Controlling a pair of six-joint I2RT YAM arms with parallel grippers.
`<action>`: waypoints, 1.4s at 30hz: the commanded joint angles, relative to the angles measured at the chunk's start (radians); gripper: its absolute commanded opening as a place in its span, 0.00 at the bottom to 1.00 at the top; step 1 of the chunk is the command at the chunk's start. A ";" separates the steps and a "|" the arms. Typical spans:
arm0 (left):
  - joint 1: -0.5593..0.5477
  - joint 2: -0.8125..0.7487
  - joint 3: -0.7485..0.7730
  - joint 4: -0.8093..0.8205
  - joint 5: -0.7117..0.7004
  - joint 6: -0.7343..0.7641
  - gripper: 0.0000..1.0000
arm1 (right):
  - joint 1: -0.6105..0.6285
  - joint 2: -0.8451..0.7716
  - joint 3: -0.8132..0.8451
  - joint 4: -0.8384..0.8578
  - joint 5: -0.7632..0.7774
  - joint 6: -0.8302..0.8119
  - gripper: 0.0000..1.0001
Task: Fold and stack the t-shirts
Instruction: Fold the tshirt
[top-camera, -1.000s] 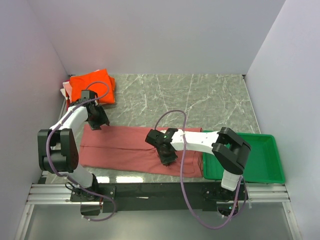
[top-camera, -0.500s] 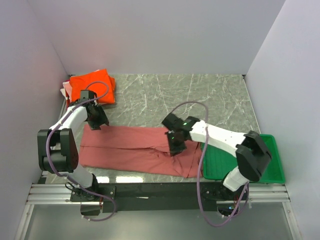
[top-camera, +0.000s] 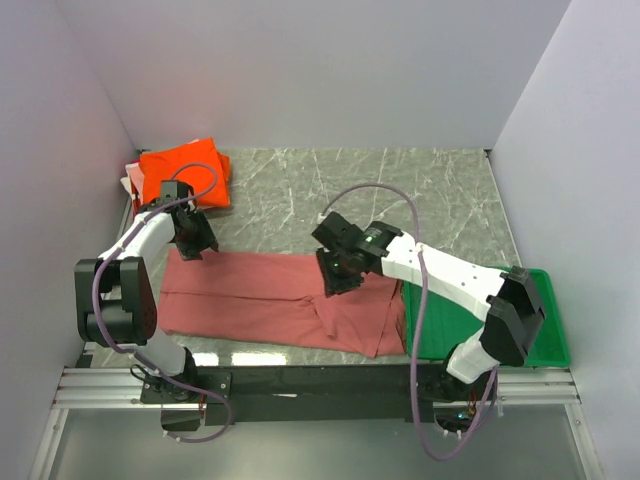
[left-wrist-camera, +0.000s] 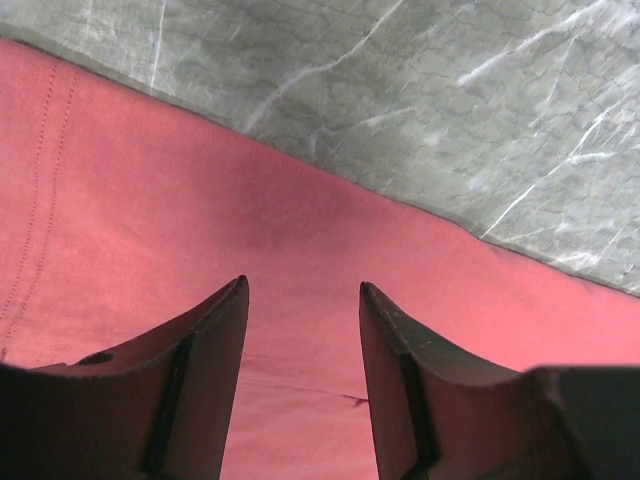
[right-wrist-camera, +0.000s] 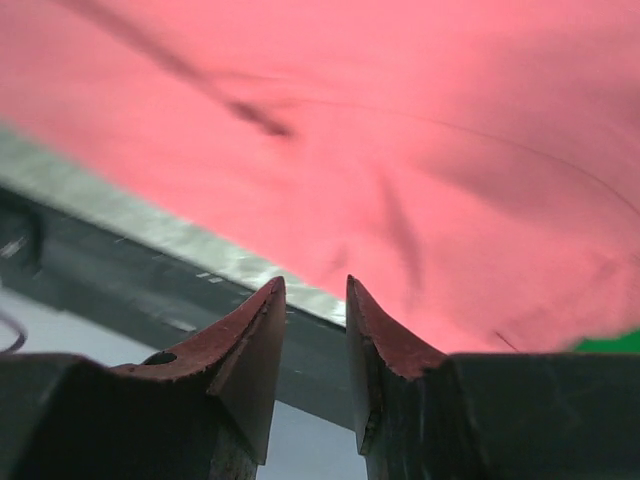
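The large brick-red t-shirt (top-camera: 250, 295) lies spread along the near part of the marble table. It fills only part of the left wrist view (left-wrist-camera: 200, 230) and of the right wrist view (right-wrist-camera: 400, 120). My left gripper (top-camera: 195, 243) hovers over its far left corner, open and empty (left-wrist-camera: 300, 285). My right gripper (top-camera: 335, 277) is above the shirt's right half, near its far edge. Its jaws (right-wrist-camera: 315, 282) stand a narrow gap apart with nothing between them. A folded bright orange t-shirt (top-camera: 185, 173) sits at the far left on pale pink and white ones (top-camera: 130, 180).
A green plastic tray (top-camera: 510, 320) stands at the near right, and the red shirt's right edge overlaps it. Grey walls close in the left, back and right. A black rail (top-camera: 300, 375) runs along the table's near edge.
My right arm has swung from the shirt's near edge toward its far edge. The shirt's right half has shifted and creased. My left arm has not moved.
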 joint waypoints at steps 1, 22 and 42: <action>0.003 -0.026 -0.012 0.011 0.017 0.015 0.53 | 0.070 -0.013 0.050 0.031 -0.034 -0.045 0.37; 0.003 -0.012 -0.039 0.027 0.033 0.037 0.54 | 0.092 0.273 -0.042 0.186 -0.300 -0.171 0.37; 0.003 -0.029 -0.070 0.039 0.019 0.043 0.54 | 0.069 0.236 -0.046 0.047 0.244 0.028 0.36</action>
